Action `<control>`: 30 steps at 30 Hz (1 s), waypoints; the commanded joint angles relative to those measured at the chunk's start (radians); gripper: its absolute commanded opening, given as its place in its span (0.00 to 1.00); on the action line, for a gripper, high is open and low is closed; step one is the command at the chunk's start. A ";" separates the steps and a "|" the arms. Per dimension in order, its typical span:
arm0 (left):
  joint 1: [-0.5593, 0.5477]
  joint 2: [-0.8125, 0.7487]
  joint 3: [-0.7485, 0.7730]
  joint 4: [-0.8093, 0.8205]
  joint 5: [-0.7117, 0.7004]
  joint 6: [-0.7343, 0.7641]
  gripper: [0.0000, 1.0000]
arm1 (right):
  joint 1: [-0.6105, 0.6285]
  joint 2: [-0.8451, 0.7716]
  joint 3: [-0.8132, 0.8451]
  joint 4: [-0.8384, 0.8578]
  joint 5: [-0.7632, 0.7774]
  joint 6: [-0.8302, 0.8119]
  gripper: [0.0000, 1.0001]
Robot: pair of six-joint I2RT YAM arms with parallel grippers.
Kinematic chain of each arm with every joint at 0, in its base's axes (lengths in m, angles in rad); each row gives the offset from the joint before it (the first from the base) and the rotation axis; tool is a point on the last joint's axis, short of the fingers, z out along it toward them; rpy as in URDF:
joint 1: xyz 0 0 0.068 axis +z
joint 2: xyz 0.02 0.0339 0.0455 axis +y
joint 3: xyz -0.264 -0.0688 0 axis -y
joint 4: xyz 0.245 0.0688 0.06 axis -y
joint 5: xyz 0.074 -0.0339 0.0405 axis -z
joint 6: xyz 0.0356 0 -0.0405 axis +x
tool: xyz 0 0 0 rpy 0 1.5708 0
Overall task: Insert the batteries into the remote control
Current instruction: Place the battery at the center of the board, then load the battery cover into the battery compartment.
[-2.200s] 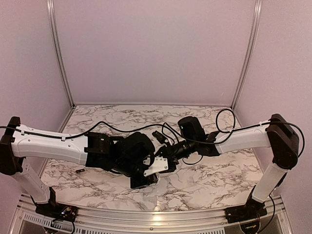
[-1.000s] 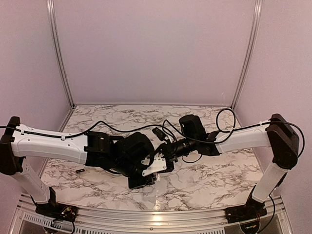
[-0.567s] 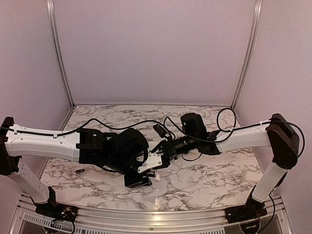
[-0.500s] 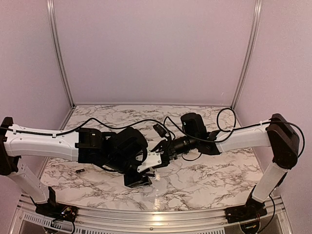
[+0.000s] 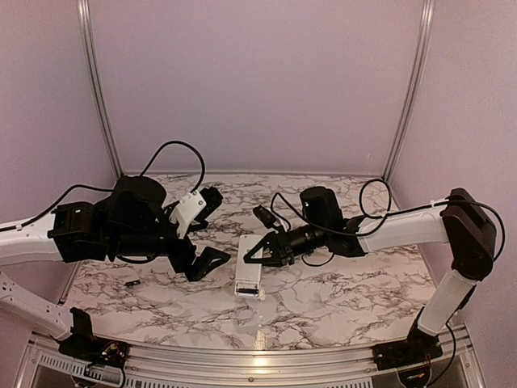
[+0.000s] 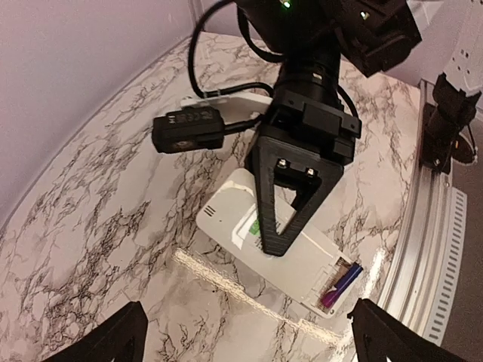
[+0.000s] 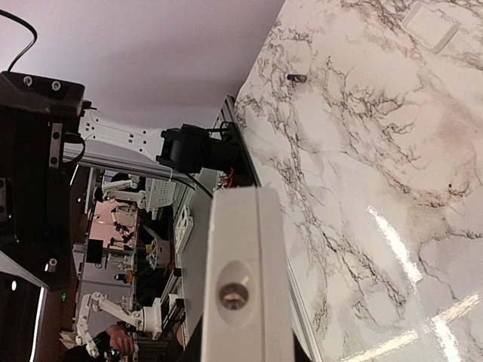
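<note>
The remote control [image 6: 302, 260] is at the middle of the marble surface [image 5: 347, 283], plain white back up, with one end pointing toward the near edge. At that near end its battery compartment [image 6: 326, 277] stands uncovered, and a seated battery [image 6: 341, 279] inside it shows purple and blue. The right gripper [image 6: 277, 240] reaches in from the right, its jaws clamped on the remote control. Whether the near end rests on the marble or hangs just above it, I cannot tell. The left gripper [image 5: 220, 228] is raised just left of the remote control and apart from it, jaws spread wide with nothing between them. A loose battery [image 7: 296, 78] lies on the surface well to the left. A flat white piece [image 6: 226, 98] lies beyond the remote control, partly hidden by the right arm's black wrist camera [image 6: 189, 128].
</note>
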 commanded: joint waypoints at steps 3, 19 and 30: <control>0.038 -0.216 -0.205 0.213 -0.154 -0.392 0.99 | -0.037 -0.007 0.004 0.054 -0.006 0.005 0.00; 0.031 -0.092 -0.426 0.615 0.135 -0.764 0.99 | -0.049 0.016 0.016 0.139 -0.009 0.073 0.00; 0.009 0.087 -0.327 0.635 0.186 -0.752 0.93 | -0.032 0.031 0.025 0.138 -0.007 0.075 0.00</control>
